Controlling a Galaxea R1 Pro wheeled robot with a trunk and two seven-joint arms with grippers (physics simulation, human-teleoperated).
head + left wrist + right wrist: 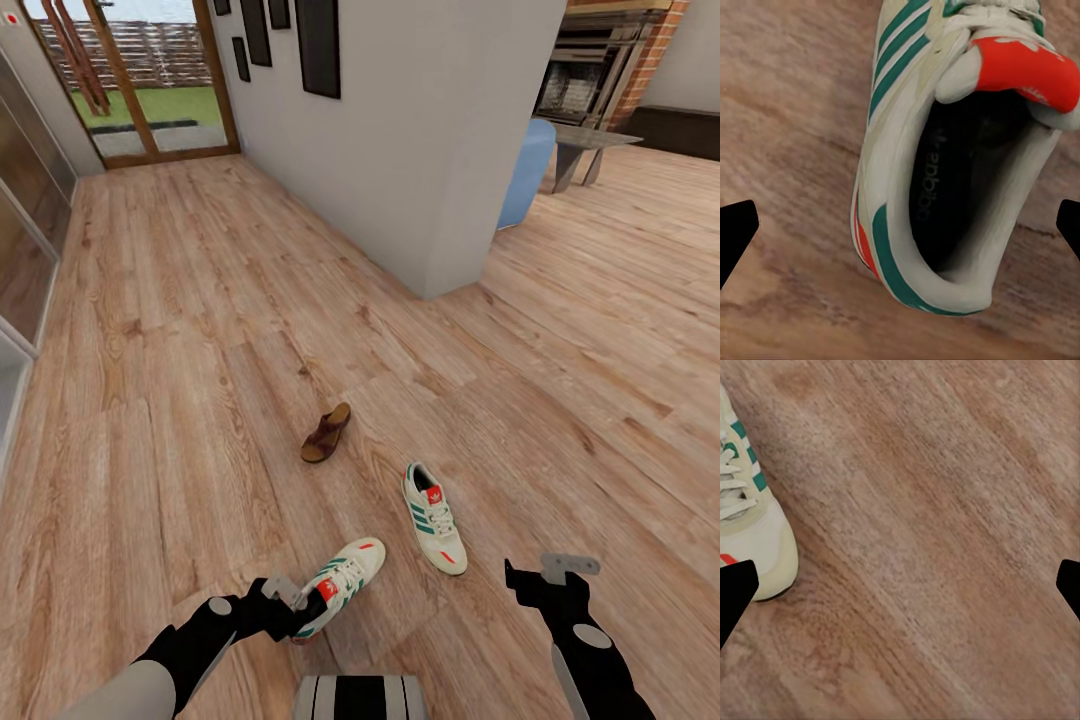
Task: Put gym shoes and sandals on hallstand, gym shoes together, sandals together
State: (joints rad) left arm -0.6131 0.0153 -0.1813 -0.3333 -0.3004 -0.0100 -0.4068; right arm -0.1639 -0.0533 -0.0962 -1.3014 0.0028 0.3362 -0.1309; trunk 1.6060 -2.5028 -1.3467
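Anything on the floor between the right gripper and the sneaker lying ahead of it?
Nothing. In the head view, bare corridor floor separates the right gripper from that gym shoe. The right wrist view shows plain planks beside the shoe's toe.

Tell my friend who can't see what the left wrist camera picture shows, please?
A white gym shoe with green stripes and a red-orange tongue lies on the wood-plank floor, seen from above its heel opening. The left gripper is open, with one dark fingertip at each side of the picture, wide of the shoe and not touching it.
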